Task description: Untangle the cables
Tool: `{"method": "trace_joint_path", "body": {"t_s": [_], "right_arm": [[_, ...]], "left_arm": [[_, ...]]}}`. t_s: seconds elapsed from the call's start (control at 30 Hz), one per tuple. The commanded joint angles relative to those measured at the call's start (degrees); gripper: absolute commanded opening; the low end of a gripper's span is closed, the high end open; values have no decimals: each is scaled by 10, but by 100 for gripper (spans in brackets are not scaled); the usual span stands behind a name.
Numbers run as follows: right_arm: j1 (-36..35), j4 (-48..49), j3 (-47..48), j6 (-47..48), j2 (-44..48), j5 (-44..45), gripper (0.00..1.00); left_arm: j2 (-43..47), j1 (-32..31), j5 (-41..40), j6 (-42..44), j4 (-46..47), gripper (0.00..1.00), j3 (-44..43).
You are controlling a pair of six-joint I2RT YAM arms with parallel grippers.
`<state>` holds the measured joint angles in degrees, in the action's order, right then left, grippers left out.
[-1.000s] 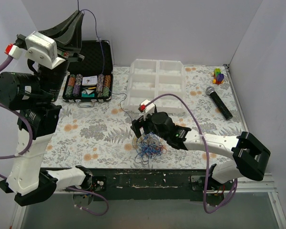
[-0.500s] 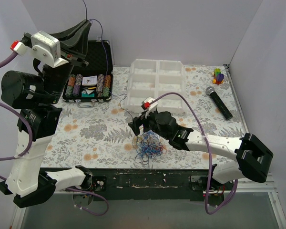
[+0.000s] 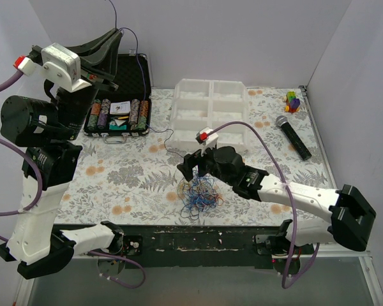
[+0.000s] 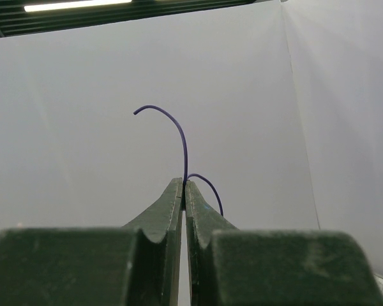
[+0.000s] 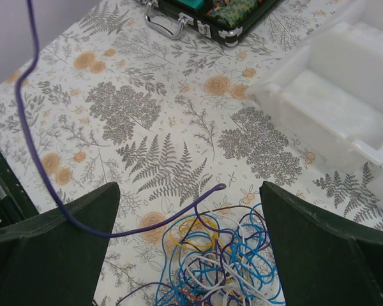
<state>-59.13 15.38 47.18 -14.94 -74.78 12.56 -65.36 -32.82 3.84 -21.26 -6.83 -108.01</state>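
Note:
The cables point(image 3: 199, 193) lie as a fist-sized tangle of blue, yellow, white and purple loops near the table's front edge. My left gripper point(image 3: 117, 32) is raised high at the back left, shut on one thin purple cable point(image 3: 138, 70) that trails down past the case to the tangle. In the left wrist view the left gripper point(image 4: 184, 185) pinches that purple cable point(image 4: 180, 131) at its tips. My right gripper point(image 3: 190, 169) hovers open well above the tangle's far side. In the right wrist view the right gripper point(image 5: 189, 186) straddles the cables point(image 5: 233, 268), and the purple cable point(image 5: 33, 143) crosses in front.
An open black case of poker chips point(image 3: 118, 113) sits at the back left, also seen in the right wrist view point(image 5: 210, 16). A white compartment tray point(image 3: 210, 109) stands behind the tangle. A microphone point(image 3: 292, 136) and a small coloured block toy point(image 3: 293, 101) lie at the right.
The left gripper came down a little, lowering the purple cable. The right gripper rose slightly over the tangle, still open.

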Motion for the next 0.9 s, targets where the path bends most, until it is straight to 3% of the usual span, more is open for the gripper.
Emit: {"method": "trace_joint_path", "body": {"t_s": [0.0,0.4,0.63,0.87], "right_arm": [[2,10,-14,-14,52,-15,100],[2,-17,-3,-13,63,-44,100],[2,-188,91,-28,54,-29,100],[2,-192,70,-48,90,-21,100]], "left_arm": [[8,1,6,3,-4,0,5],[3,1,9,3,-4,0,-8],[7,1,10,3,-13,0,-1],[7,1,11,3,-13,0,3]]}}
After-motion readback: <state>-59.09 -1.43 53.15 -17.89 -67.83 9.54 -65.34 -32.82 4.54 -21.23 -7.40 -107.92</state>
